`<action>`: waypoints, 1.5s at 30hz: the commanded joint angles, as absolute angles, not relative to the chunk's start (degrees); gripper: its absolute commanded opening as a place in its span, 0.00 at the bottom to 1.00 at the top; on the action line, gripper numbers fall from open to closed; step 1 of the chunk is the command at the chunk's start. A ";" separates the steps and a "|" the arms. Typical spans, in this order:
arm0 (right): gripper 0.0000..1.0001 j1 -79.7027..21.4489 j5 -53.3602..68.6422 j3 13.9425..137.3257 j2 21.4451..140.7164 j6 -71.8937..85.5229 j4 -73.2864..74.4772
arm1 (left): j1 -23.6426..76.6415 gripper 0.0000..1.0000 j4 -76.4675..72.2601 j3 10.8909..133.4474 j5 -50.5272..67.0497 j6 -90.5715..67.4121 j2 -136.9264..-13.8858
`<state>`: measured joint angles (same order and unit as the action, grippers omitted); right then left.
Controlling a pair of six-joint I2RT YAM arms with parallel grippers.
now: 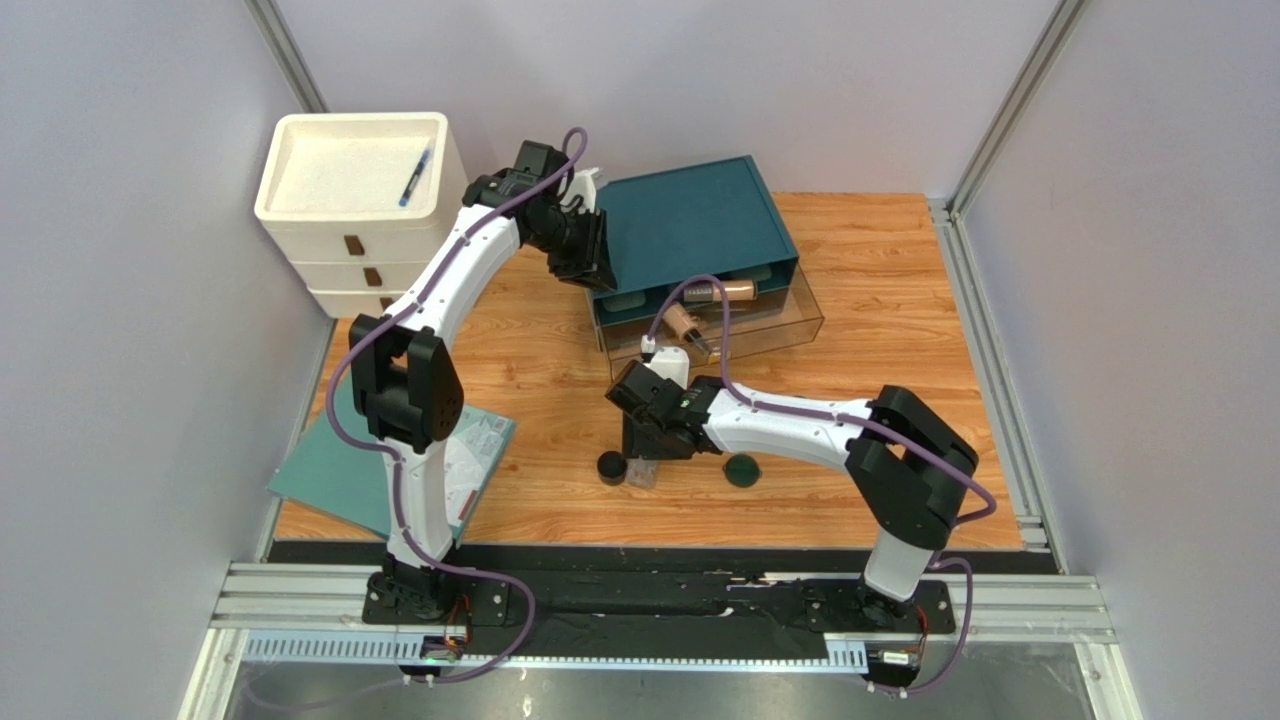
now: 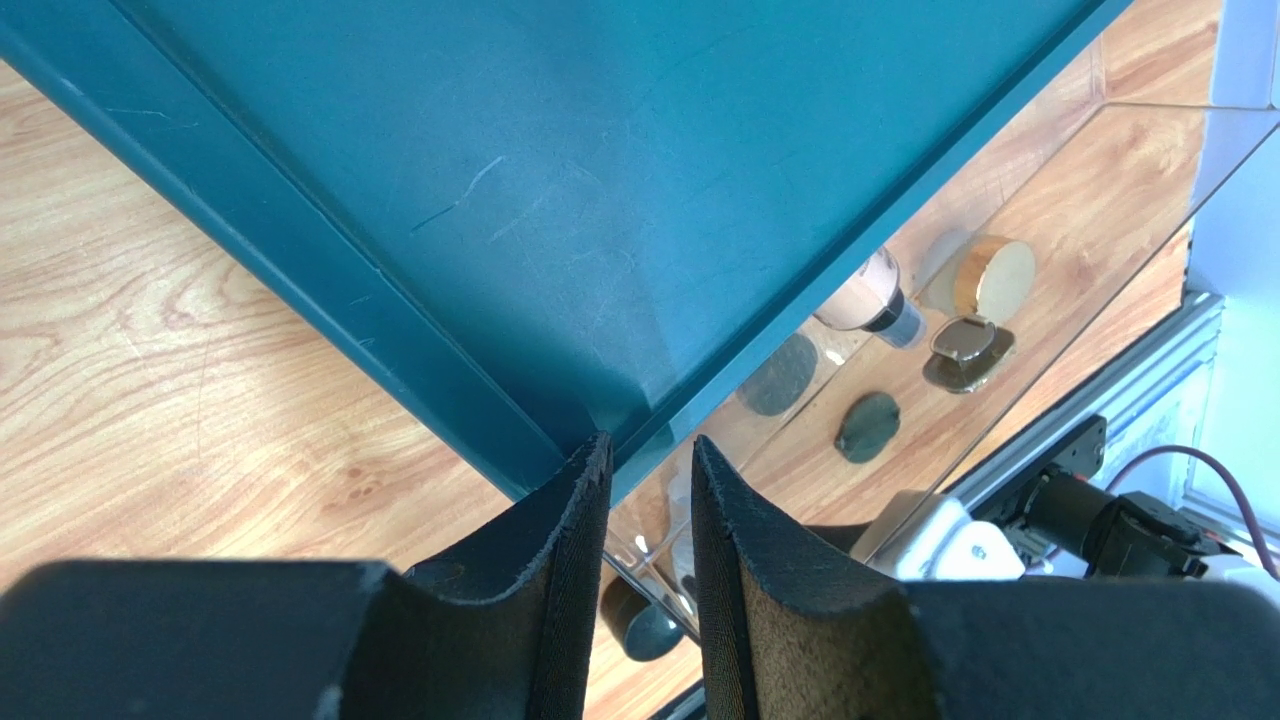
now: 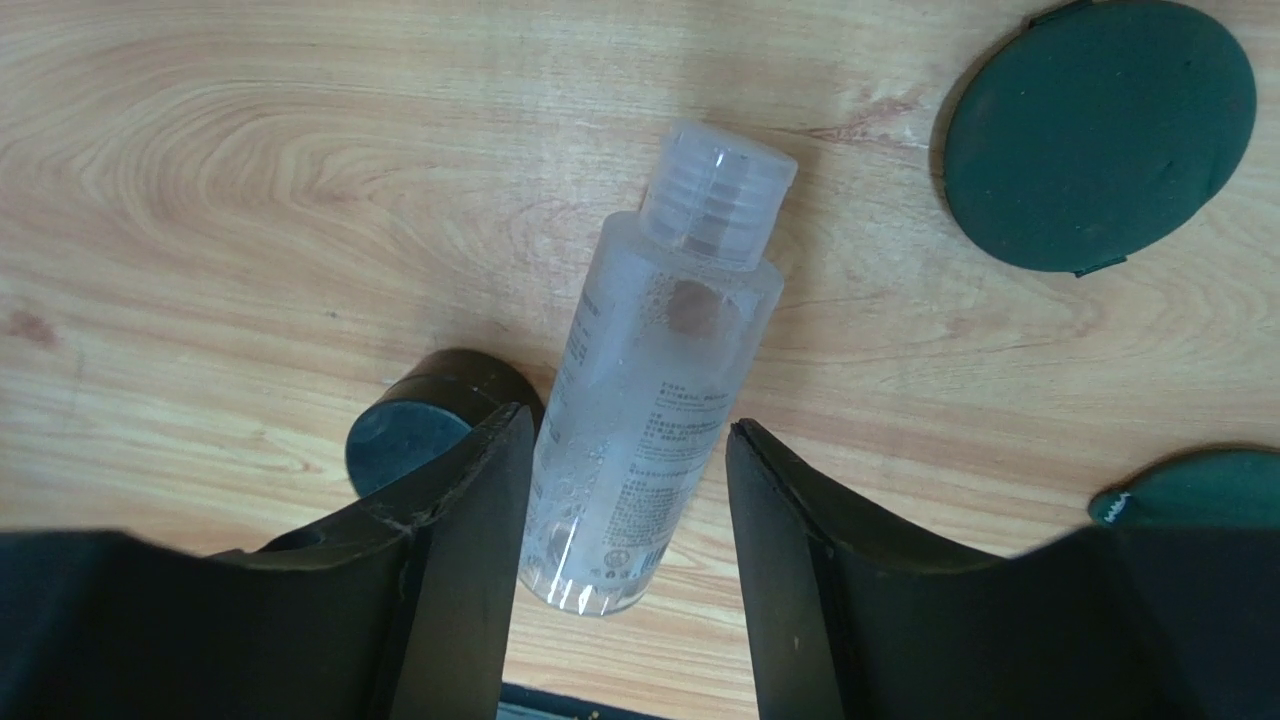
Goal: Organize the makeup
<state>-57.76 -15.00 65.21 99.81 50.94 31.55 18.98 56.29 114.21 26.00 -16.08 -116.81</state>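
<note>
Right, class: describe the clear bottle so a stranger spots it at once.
On the wooden table, look between the open fingers of the right end effector. The clear plastic bottle lies flat there; unlike the black round jar and dark green discs beside it, it is see-through and long.

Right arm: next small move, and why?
Probably close the right gripper on the clear bottle: it lies flat on the table between the open fingers. The black jar sits just outside one finger, so close without shifting sideways.
</note>
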 commanded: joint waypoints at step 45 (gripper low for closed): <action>0.10 -45.81 -14.52 77.87 78.13 0.99 27.53 | 18.28 0.35 69.70 114.70 19.95 -12.30 -120.23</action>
